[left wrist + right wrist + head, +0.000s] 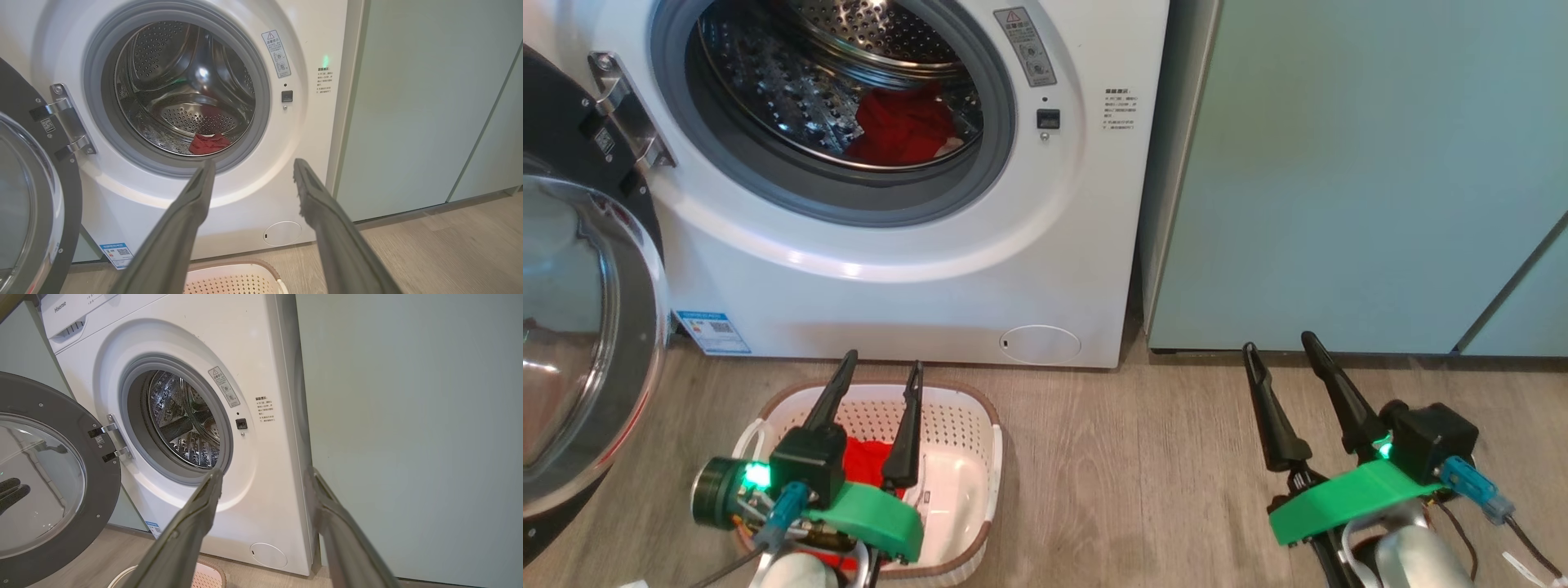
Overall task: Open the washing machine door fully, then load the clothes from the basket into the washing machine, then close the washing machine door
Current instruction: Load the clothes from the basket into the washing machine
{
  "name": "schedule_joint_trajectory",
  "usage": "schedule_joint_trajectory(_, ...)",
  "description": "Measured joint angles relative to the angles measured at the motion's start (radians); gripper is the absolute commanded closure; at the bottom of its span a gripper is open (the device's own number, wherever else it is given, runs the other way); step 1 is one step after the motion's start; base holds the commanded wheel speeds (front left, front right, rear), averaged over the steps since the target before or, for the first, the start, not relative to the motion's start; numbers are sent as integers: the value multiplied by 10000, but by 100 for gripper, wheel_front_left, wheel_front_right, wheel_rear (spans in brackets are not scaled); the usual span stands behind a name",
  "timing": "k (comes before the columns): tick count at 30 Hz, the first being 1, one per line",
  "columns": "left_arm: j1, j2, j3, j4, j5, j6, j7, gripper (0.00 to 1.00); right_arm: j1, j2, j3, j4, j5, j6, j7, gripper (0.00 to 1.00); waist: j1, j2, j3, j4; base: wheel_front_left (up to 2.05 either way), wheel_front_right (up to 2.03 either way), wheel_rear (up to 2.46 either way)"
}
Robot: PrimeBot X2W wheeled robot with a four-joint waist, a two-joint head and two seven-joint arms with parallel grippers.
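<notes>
The red clothes (866,461) are split up at this point: one bunch sits in the basket (964,425), and another red piece (903,126) is already lying at the bottom of the steel drum (792,90). So loading looks partway done. The washing machine door (572,310) is swung wide open off to the left, so that first step looks finished. What's left, by the look of it, is getting the rest out of the basket and shutting the door.

The basket sits on the wood floor (1135,457), just in front of the washing machine (890,286). The left hand (885,359) hovers right over it, fingers spread wide and holding nothing. The red bunch shows between its two fingers, toward the near end of the basket. Whether anything touches the cloth is hard to tell.

The right hand (1278,341) is off to the right, above the floor in front of the pale teal cabinet (1339,163). It's wide open and empty too, well apart from the basket.
</notes>
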Motion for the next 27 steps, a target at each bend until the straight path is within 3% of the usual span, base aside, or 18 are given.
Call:
schedule_joint_trajectory(17, 0, -8, -2, 320, 88, 69, 0, 0, 0, 0, 38, 0, 86, 0, 0, 0, 0, 0, 81, 60, 0, 0, 0)
schedule_joint_trajectory(27, -56, -17, -50, 1841, 88, 176, 0, 0, -19, 0, 54, -54, 69, 0, 0, 0, 0, 0, 716, 56, 0, 0, 0)
